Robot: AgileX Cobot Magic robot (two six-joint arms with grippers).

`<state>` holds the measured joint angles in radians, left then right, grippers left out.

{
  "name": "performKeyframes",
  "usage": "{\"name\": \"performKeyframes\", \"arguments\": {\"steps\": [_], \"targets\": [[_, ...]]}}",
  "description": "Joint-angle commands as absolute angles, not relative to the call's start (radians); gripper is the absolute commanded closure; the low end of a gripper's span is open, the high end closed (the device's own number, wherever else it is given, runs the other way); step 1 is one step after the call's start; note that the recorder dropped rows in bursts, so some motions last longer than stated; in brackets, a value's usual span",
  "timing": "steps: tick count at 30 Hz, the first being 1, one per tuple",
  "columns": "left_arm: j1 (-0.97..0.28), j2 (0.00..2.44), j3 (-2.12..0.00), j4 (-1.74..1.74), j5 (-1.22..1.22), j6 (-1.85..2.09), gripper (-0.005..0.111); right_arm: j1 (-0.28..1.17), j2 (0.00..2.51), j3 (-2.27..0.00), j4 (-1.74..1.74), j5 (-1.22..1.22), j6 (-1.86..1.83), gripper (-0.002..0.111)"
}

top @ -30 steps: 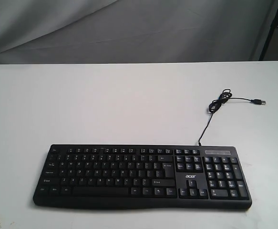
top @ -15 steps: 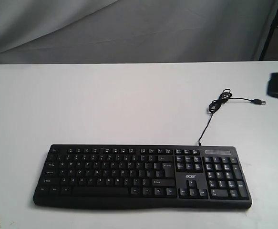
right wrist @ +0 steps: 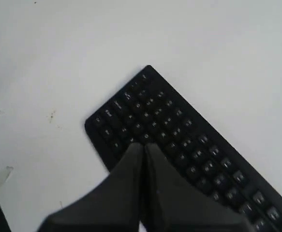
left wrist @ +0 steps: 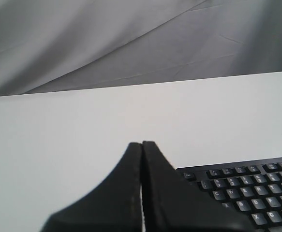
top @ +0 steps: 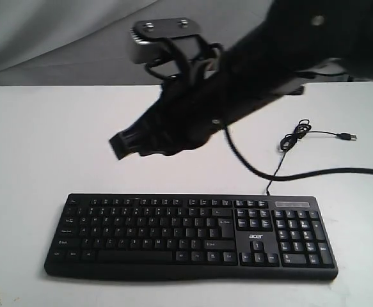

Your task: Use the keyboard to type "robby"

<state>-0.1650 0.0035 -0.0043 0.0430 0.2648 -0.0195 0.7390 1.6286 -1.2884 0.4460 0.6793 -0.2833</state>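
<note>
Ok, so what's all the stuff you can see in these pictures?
wide black plastic keyboard with white letters: one, black, flat on the table, low in the exterior view.
thin black USB cable: one, black, runs from the keyboard's back edge, loops, plug lies on the table.
white table: one, white, under everything.
wrinkled grey cloth: one, grey, behind the table.
right arm: one, black, reaching in from the right.
right gripper: one, black, shut, in the air by the keyboard's left part.
left gripper: one, black, shut, seen only in the left wrist view.
</note>
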Motion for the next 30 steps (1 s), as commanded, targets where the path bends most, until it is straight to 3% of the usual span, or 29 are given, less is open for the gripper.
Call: {"name": "performKeyframes", "arguments": {"steps": [1, 15, 22, 30], "targets": [[-0.171, 0.0, 0.0, 0.048, 0.258, -0.022, 0.107, 0.808, 1.774, -1.417, 0.376, 0.701, -0.317, 0.108], [-0.171, 0.0, 0.0, 0.048, 0.258, -0.022, 0.107, 0.87, 2.077, -1.433, 0.212, 0.405, -0.4, 0.108], [-0.171, 0.0, 0.0, 0.048, 0.258, -0.022, 0.107, 0.87, 2.097, -1.393, 0.216, 0.273, -0.4, 0.108], [-0.171, 0.0, 0.0, 0.048, 0.258, -0.022, 0.107, 0.866, 2.097, -1.363, 0.228, 0.291, -0.4, 0.108]]}}
